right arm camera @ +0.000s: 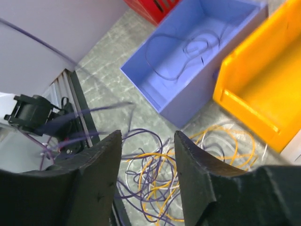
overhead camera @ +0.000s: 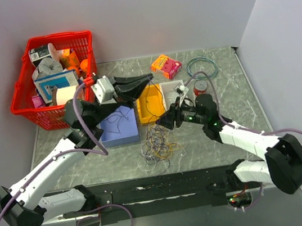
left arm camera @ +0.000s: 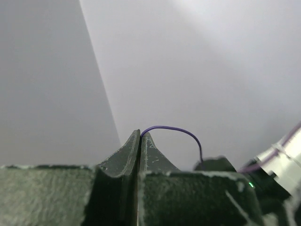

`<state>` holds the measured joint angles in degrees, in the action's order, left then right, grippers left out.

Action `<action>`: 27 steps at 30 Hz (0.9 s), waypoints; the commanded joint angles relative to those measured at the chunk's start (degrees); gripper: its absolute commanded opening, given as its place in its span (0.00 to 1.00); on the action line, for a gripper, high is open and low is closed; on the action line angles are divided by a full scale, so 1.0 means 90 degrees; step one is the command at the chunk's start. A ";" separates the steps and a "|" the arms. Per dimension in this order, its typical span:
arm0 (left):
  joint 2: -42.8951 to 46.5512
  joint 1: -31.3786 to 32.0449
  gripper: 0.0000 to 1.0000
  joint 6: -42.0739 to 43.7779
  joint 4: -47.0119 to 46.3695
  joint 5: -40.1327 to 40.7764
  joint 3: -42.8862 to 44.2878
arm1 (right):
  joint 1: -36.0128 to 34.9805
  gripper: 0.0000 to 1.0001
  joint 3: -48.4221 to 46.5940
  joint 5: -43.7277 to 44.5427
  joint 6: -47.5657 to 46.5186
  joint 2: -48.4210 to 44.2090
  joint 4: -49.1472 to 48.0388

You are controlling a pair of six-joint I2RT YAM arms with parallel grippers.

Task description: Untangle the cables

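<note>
Left gripper (left arm camera: 140, 135): clenched on a thin dark purple wire (left arm camera: 175, 128). The strand arcs out of the pressed fingertips and drops behind the gripper body, where its far end is hidden.
Right gripper (right arm camera: 148, 141): released, with its black fingers (right arm camera: 101, 165) apart and the pile showing through the gap.
Cables: a tangled bunch of thin purple, yellow-orange and white loops (overhead camera: 158, 144) lies on the table under the right gripper's tips, near the front walls of both bins. Single strands are too fine to trace.
Blue plastic bin (right arm camera: 188, 106): holds a loose purple squiggle of wire (right arm camera: 188, 49); its far corner is cut off in the right wrist view.
Yellow plastic bin (right arm camera: 249, 94): just beside the blue one, its back edge partly covered by the left gripper from above.
Edges: a red mesh basket (overhead camera: 19, 90) full of items stands at the back left, and a teal coiled ring of wire (overhead camera: 201, 67) lies at the back right.
Surface: grey marbled tabletop (overhead camera: 234, 97) — pale walls close in behind and to the right.
</note>
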<state>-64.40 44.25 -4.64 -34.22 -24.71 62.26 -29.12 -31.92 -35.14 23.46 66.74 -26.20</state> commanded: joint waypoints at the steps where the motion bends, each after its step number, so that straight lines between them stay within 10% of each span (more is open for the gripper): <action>1: -0.0071 0.0044 0.01 0.1373 -0.1458 0.0508 0.0591 | -0.0045 0.60 0.0051 0.0125 0.0206 0.0366 -0.0567; 14: -0.0627 0.0201 0.01 0.4460 -0.2751 0.0939 0.1646 | -0.0045 0.71 -0.0877 0.0945 0.0469 0.2144 0.1494; 27: -0.0500 -0.1006 0.01 0.4736 -0.0291 0.1710 0.1248 | -0.0055 0.74 -0.0877 0.1394 -0.0301 0.1248 0.2792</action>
<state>-69.19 42.09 39.16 -47.11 -12.27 76.42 -29.28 -37.56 -24.84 24.73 83.31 -5.52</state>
